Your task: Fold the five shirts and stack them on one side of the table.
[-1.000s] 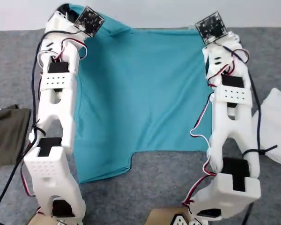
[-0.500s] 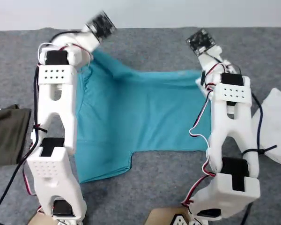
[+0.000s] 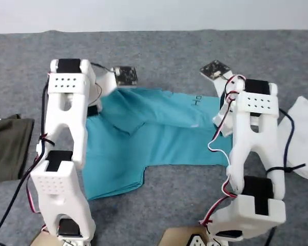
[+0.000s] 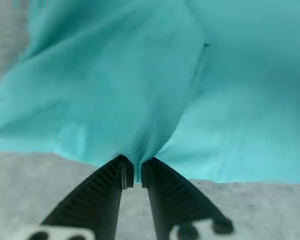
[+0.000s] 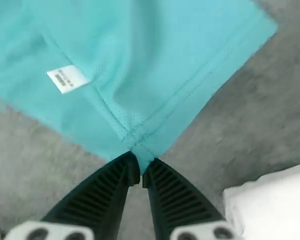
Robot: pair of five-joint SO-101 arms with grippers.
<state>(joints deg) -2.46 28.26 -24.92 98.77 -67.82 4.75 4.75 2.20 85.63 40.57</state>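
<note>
Currently my left gripper (image 4: 134, 171) is clamped tight on the teal shirt (image 3: 159, 138). The jaws meet on a bunched fold of hem, w/ the fabric (image 4: 155, 75) fanning out away from the fingertips. My right gripper (image 5: 140, 171) is pinched the same way on a corner of that shirt (image 5: 140, 60), right where two stitched hems meet. A small white label (image 5: 66, 78) shows on the cloth near it.

From the high view the shirt lies on the grey table (image 3: 169, 51), between my left arm (image 3: 64, 118) and right arm (image 3: 254, 133). Its far edge is raised and doubled over toward the near side, making a rumpled ridge across the middle. The near part lies flat, w/ one sleeve (image 3: 113, 182) sticking out near my left arm's base.

An olive shirt (image 3: 7, 146) sits at the table's left edge, apart from the teal one. A white garment (image 3: 303, 136) lies just beside my right arm on the outer side; its corner (image 5: 272, 205) also shows near my right gripper, not touching the teal cloth.
</note>
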